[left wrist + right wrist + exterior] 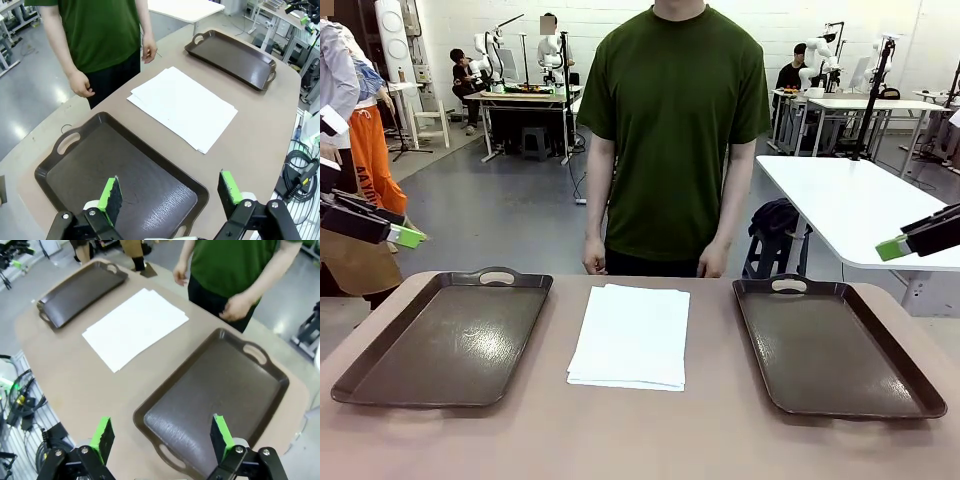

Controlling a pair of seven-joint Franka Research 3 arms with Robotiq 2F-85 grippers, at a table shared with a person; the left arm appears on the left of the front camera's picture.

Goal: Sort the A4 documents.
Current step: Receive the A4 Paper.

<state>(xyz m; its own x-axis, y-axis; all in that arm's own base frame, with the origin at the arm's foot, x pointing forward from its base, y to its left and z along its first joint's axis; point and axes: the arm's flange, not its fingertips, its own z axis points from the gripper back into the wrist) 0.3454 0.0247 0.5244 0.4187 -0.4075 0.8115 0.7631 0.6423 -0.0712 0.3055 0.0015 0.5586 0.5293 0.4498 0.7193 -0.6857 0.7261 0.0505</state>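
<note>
The A4 documents lie in a loose white stack mid-worktop, between the left tray and the right tray, touching neither; the sheet count is hard to tell. The left gripper hangs over the left tray and the right gripper over the right tray, jaws spread wide and holding nothing. A person stands at the far edge.

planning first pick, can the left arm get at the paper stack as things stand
Probably yes: the left end effector hangs open above the left tray, and the A4 documents lie uncovered beside it with nothing between.
</note>
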